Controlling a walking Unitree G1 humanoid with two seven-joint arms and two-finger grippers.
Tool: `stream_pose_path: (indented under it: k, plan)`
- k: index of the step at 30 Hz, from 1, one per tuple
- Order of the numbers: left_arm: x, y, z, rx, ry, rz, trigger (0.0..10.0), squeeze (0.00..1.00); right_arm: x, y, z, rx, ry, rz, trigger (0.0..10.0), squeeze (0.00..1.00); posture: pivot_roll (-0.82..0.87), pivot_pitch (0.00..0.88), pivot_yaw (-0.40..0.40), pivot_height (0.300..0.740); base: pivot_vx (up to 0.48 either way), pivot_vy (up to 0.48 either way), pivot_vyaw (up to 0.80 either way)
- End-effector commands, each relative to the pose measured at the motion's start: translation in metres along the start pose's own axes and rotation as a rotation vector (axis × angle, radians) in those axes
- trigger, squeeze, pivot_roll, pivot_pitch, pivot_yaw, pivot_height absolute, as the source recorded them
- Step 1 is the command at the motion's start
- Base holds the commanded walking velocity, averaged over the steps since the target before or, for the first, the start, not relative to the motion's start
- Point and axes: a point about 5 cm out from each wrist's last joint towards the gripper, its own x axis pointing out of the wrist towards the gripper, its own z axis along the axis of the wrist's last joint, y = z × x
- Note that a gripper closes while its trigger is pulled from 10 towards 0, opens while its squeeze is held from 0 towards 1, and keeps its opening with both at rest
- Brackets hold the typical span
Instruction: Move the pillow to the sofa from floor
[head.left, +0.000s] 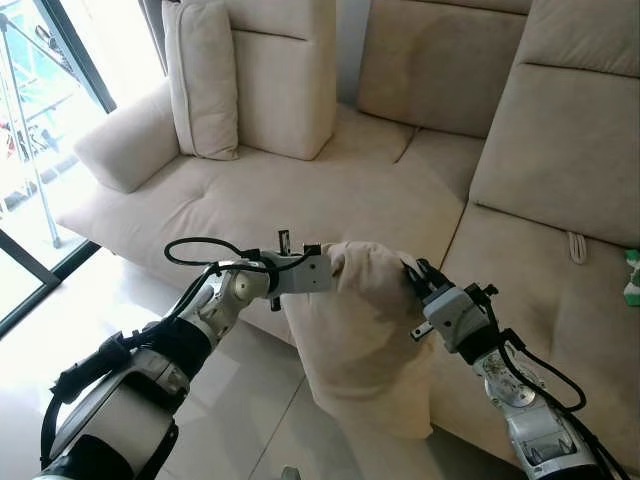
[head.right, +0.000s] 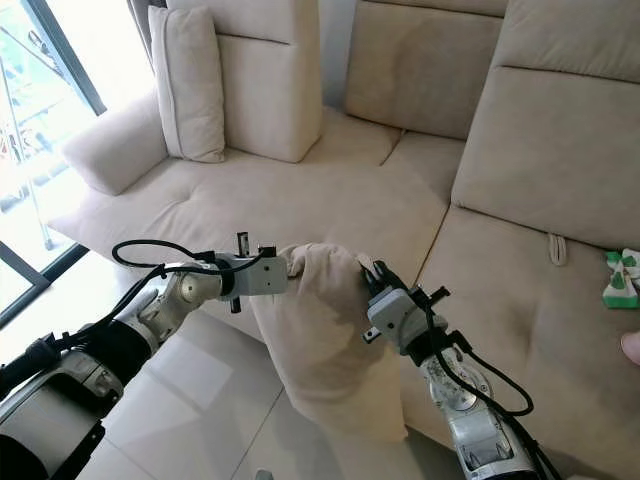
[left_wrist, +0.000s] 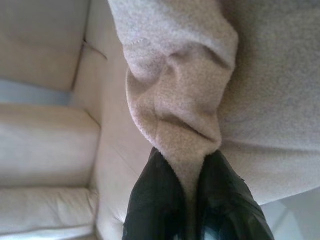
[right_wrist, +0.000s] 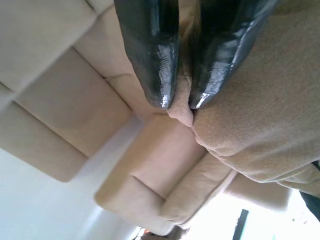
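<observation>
Sofa seat (head.left: 300, 200) ahead open; upright cushion (head.left: 205, 80) blocks far-left corner.

Two silver arms, black elbow cuffs, looping black cables, glossy black fingers (right_wrist: 152, 55), grey wrist blocks

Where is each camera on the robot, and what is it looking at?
Left eye view: on the head, looking down at the sofa and pillow; both silver arms show.
Right eye view: beside it, same scene; also a green thing.
Left wrist view: on the left wrist, looking along the left tool, pinching pillow fabric.
Right wrist view: on the right wrist, along the right tool, pinching the pillow edge.
Shared: all four show the pillow and sofa.
</observation>
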Motion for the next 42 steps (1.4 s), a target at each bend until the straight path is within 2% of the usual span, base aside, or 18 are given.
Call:
stream_pose_path:
  k: [1,11,27,32,34,35,36,38,40,42]
  plan:
    - [0.002,0.007,0.013,0.016,-0.064,0.029,10.0,0.0,0.006,-0.003,0.017,0.005,-0.089,-0.017,10.0,0.0,-0.12,0.0,0.046,0.74,0.0,0.0,-0.53]
    - [0.003,0.006,0.015,0.007,-0.07,0.03,10.0,0.0,0.007,-0.007,0.018,0.015,-0.085,-0.047,10.0,0.0,-0.12,0.0,0.045,0.74,0.0,0.0,-0.43]
    - [0.004,0.011,0.024,-0.064,-0.116,0.057,10.0,0.0,0.008,-0.011,0.018,0.035,-0.081,-0.082,10.0,0.0,-0.12,0.0,0.046,0.74,0.0,0.0,-0.79]
    - [0.004,0.012,0.026,-0.078,-0.133,0.058,10.0,0.0,0.009,-0.012,0.02,0.033,-0.094,-0.087,10.0,0.0,-0.12,0.0,0.046,0.74,0.0,0.0,0.0]
    - [0.001,0.026,0.035,-0.156,-0.208,0.144,10.0,0.0,0.014,-0.024,0.036,0.017,-0.158,-0.158,10.0,0.0,-0.13,0.0,0.051,0.74,0.0,0.0,0.0]
    - [0.001,0.026,0.035,-0.156,-0.208,0.144,10.0,0.0,0.014,-0.024,0.036,0.017,-0.158,-0.158,10.0,0.0,-0.13,0.0,0.051,0.74,0.0,0.0,0.0]
    - [-0.001,0.033,0.04,-0.191,-0.244,0.188,10.0,0.0,0.016,-0.031,0.043,0.01,-0.189,-0.195,10.0,0.0,-0.13,0.0,0.05,0.74,0.0,0.0,0.0]
    - [-0.001,0.033,0.04,-0.191,-0.244,0.188,10.0,0.0,0.016,-0.031,0.043,0.01,-0.189,-0.195,10.0,0.0,-0.13,0.0,0.05,0.74,0.0,0.0,0.0]
    - [-0.008,0.051,0.054,-0.281,-0.357,0.299,10.0,0.0,0.02,-0.043,0.059,-0.013,-0.256,-0.255,10.0,0.0,-0.13,0.0,0.049,0.74,0.0,0.0,0.0]
    - [-0.013,0.06,0.061,-0.32,-0.423,0.354,10.0,0.0,0.02,-0.047,0.063,-0.02,-0.274,-0.266,10.0,0.0,-0.13,0.0,0.048,0.74,0.0,0.0,0.0]
